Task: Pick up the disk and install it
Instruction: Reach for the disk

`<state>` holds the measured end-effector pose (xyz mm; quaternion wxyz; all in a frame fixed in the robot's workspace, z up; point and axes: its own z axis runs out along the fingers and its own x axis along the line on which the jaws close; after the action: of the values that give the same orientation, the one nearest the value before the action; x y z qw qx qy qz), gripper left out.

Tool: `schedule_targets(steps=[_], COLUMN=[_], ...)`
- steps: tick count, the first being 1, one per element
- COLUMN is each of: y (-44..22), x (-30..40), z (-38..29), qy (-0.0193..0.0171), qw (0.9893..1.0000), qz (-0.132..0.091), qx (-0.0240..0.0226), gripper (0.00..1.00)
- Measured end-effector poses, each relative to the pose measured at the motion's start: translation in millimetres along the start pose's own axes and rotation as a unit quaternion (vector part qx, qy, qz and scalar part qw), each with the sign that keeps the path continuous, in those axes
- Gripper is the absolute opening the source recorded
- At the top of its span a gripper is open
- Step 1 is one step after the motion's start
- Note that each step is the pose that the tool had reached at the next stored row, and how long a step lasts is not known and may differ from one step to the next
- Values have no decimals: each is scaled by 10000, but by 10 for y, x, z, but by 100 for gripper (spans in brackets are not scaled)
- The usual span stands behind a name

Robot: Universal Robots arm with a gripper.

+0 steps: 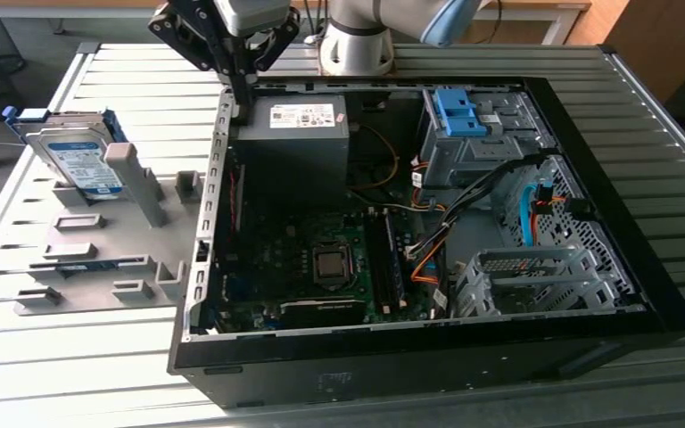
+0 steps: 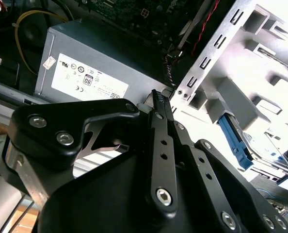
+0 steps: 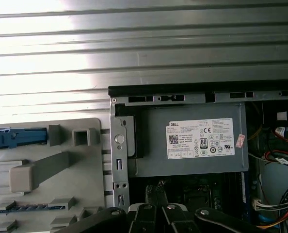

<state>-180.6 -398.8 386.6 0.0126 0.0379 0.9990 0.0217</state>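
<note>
Disk point(image 1: 75, 160) stands on edge in the grey rack point(image 1: 104, 259), well off to the exterior view's left of the gripper point(image 1: 240, 107). The fingers are pressed together and hold nothing. In the second wrist view, the disk point(image 2: 263, 150) lies past the fingertips, beyond the case wall point(image 2: 207, 63). In the first wrist view, its blue edge point(image 3: 15, 138) sits off to one side, well apart from the fingers.

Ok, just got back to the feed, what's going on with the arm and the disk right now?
The arm's gripper hangs over the wall of the open computer case, beside the power supply. It is shut and holding nothing. The disk stands tilted in the grey fixture on the exterior view's left, apart from the gripper and not yet installed.
</note>
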Motion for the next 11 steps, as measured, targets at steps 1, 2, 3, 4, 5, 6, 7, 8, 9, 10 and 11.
schedule_targets(steps=[1,2,3,4,5,6,7,8,9,10,11], y=[0,0,-1,-1,-1,-1,-1,-1,-2,-2,-2], x=[2,4,6,8,10,12,14,16,18,20,21], z=[1,1,2,2,3,3,4,4,5,5,6], qy=[0,0,1,1,1,1,2,2,2,2,2], qw=[10000,10000,10000,10000,10000,10000,10000,10000,10000,10000,10000], qz=[0,0,0,0,0,0,0,0,0,0,0], qx=[0,0,0,0,0,0,0,0,0,0,0], gripper=[11,11,11,11,11,11,11,11,11,11,11])
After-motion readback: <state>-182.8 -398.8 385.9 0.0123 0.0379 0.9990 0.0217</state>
